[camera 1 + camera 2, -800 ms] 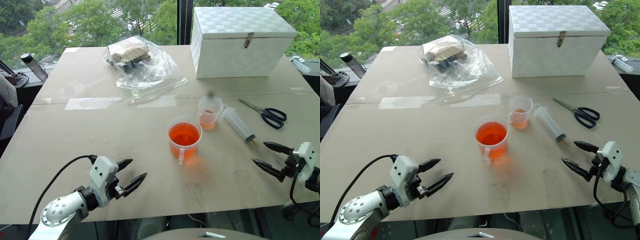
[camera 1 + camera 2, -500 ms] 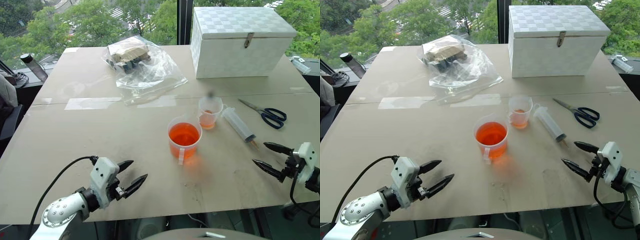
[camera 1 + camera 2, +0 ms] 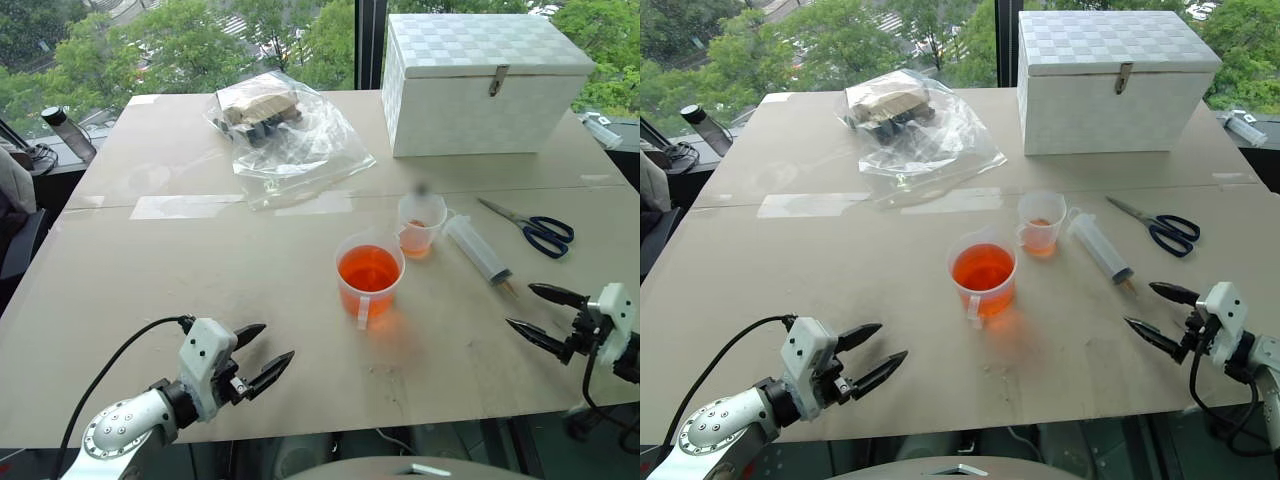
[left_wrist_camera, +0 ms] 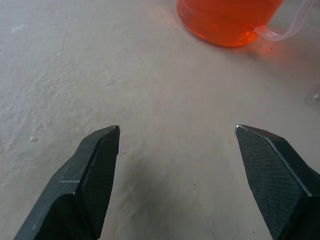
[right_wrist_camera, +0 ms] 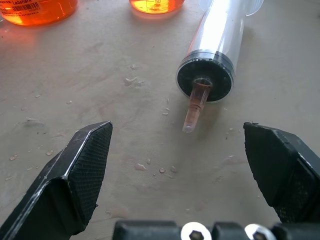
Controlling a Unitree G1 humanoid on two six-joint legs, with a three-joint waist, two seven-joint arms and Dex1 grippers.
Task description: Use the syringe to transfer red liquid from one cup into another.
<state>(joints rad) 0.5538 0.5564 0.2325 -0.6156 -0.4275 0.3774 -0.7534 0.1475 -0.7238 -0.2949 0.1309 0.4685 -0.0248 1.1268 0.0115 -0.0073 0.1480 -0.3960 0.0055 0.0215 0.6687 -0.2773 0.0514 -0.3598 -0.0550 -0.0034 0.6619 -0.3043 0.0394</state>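
- Left eye view: the table (image 3: 150, 260) carries the beaker (image 3: 368, 277), holding red liquid (image 3: 367, 268), near its centre.
- The small cup (image 3: 421, 224) stands just beside the beaker, on its far right, with a little liquid at the bottom.
- The syringe (image 3: 479, 252) lies flat on the table just right of the cup, nozzle toward the near edge.
- The right gripper (image 3: 543, 316) hovers near the nozzle, fingers spread wide, holding nothing.
- The left gripper (image 3: 258, 353) sits over the near left of the table, fingers spread, empty, pointing toward the beaker.
- Scissors (image 3: 533, 230) lie right of the syringe.
- A white box (image 3: 485, 85) and a plastic bag (image 3: 285, 135) sit at the far side.
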